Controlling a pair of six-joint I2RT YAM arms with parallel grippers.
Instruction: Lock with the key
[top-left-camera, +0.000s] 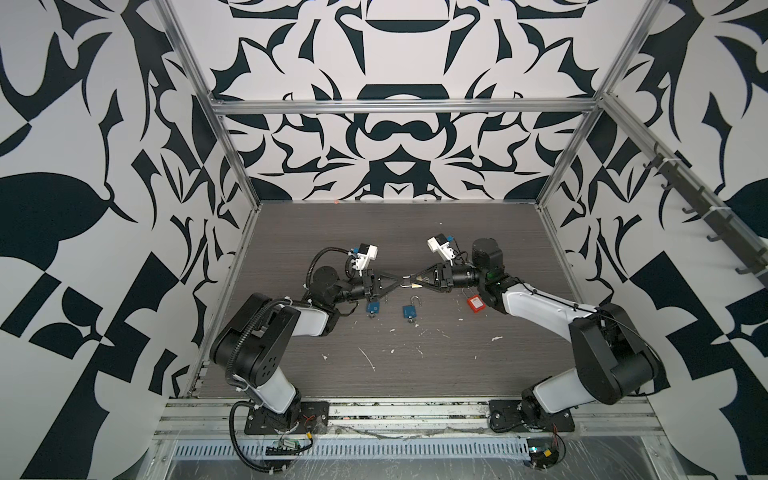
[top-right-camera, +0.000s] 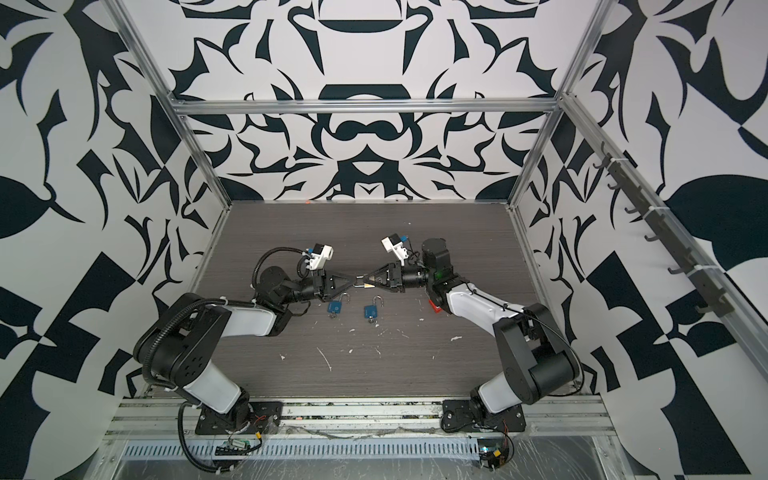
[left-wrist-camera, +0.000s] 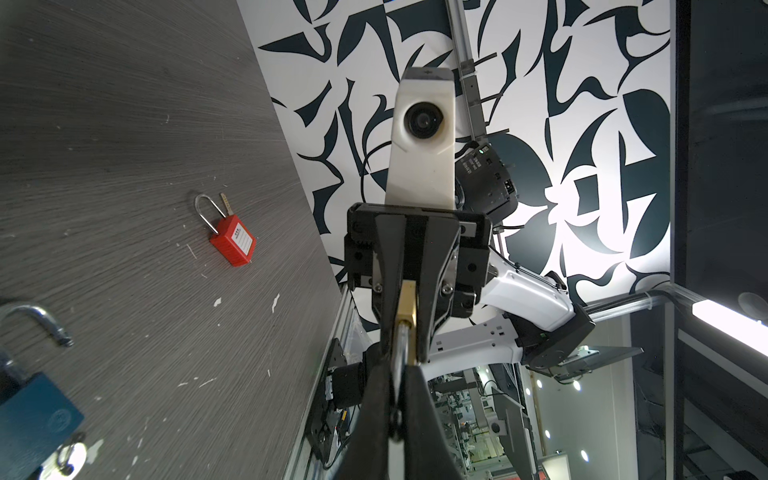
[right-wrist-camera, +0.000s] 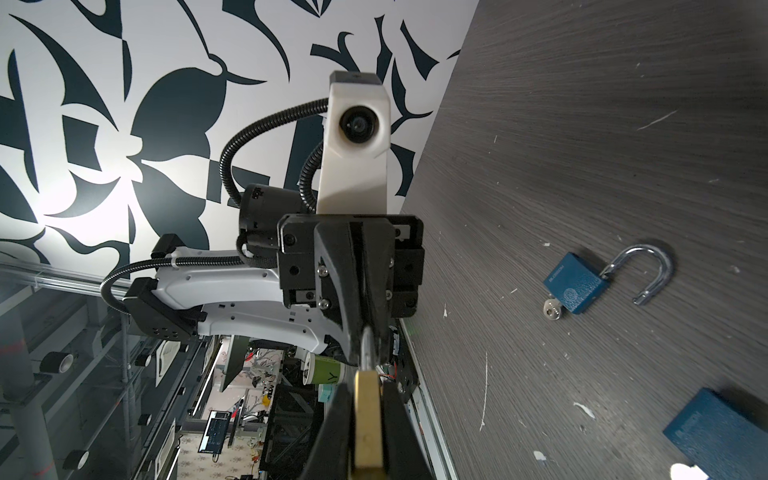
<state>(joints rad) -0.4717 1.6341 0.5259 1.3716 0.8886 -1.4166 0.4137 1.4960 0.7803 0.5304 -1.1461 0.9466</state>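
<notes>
A brass padlock (top-left-camera: 414, 286) hangs in mid-air above the middle of the table, between my two grippers. My right gripper (top-left-camera: 412, 284) is shut on its brass body (right-wrist-camera: 368, 415). My left gripper (top-left-camera: 400, 283) meets it tip to tip and is shut on the silver shackle (left-wrist-camera: 399, 347) that sticks out of the body. In the right wrist view the shackle (right-wrist-camera: 366, 347) runs into the left gripper's fingers. A key shows at the base of the brass padlock, between my right gripper's fingers.
Two blue padlocks (top-left-camera: 372, 307) (top-left-camera: 409, 311) lie on the table below the grippers, shackles open, each with a key (right-wrist-camera: 550, 309) in its base. A red padlock (left-wrist-camera: 232, 245) lies under the right arm. Patterned walls close in the table on three sides.
</notes>
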